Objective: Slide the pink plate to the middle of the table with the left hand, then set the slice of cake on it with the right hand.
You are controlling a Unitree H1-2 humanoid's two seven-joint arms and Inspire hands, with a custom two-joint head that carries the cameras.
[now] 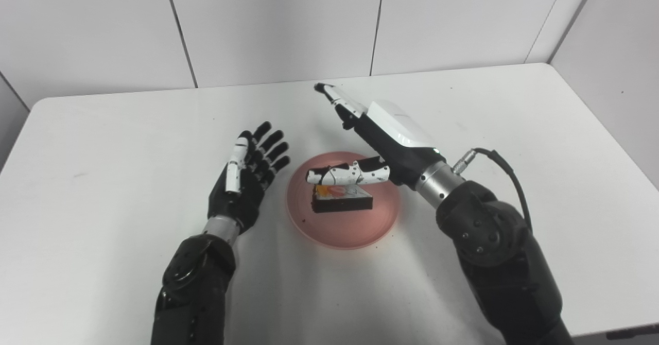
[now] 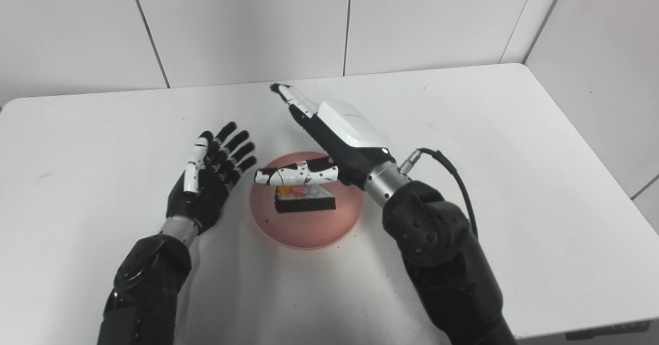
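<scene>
I see the pink plate (image 1: 355,229) near the middle of the white table (image 1: 103,190), with the cake (image 1: 342,199) lying on it. My right hand (image 1: 383,136) hangs just above the cake, fingers spread, thumb over the slice, holding nothing. My left hand (image 1: 247,180) rests just left of the plate, fingers splayed and empty.

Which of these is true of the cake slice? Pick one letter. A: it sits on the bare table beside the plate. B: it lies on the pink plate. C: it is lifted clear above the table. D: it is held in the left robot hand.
B: the cake slice lies on the pink plate, with the open right robot hand above it and the left robot hand empty beside the plate.
</scene>
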